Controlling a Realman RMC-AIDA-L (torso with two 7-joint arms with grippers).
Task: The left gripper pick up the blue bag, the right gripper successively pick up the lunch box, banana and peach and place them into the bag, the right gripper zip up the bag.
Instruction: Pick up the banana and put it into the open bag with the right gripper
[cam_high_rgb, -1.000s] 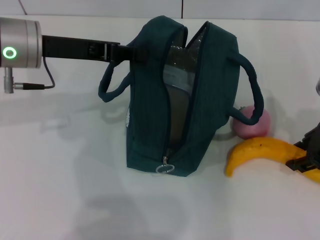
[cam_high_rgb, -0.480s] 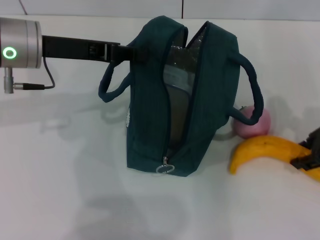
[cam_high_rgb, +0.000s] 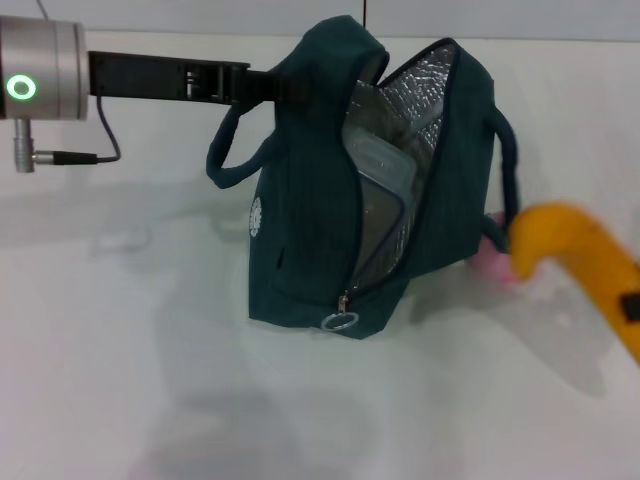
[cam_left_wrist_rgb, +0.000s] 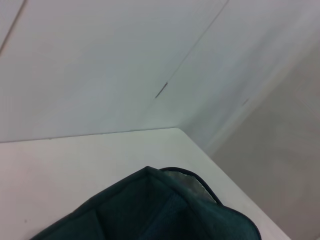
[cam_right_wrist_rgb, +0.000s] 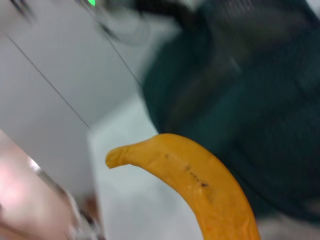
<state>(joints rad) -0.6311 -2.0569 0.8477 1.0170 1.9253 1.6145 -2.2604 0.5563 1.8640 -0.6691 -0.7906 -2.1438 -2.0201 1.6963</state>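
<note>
One gap matters: left pincer (cam_high_rgb: 268, 86) clenched on blue bag (cam_high_rgb: 330, 200), mouth open with lunch box (cam_high_rgb: 385, 165) inside; banana (cam_high_rgb: 580, 255), lifted off the desk (cam_high_rgb: 120, 350), sits right of it, presumably gripped by the right pincer, unseen.

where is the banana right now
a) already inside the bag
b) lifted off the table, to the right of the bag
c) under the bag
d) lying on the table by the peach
b: the banana hangs in the air beside the open bag, above the table, with the lunch box already inside.
</note>
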